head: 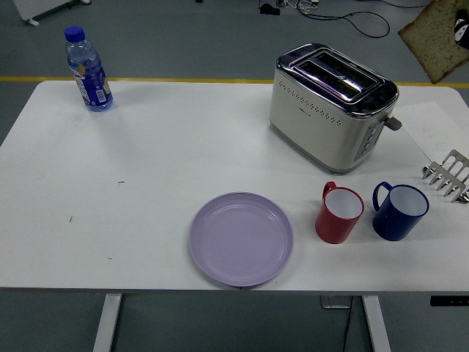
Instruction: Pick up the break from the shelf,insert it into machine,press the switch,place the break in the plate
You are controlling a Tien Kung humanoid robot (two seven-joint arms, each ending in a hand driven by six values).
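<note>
A brown bread slice [436,40] hangs in the air at the top right, above and to the right of the toaster [333,110]. Only a small black part of my right hand [462,29] shows at the picture's right edge, holding the slice by its right side. The cream and chrome toaster stands on the table with two open slots on top and its lever on the right end. A metal toast rack [448,176] stands at the right edge with no bread in it. The lilac plate [242,238] lies near the front edge with nothing on it. My left arm is out of view.
A red cup [339,213] and a blue cup [399,211] stand side by side between the plate and the rack, in front of the toaster. A water bottle [88,70] stands at the far left corner. A sheet of paper [436,128] lies under the rack.
</note>
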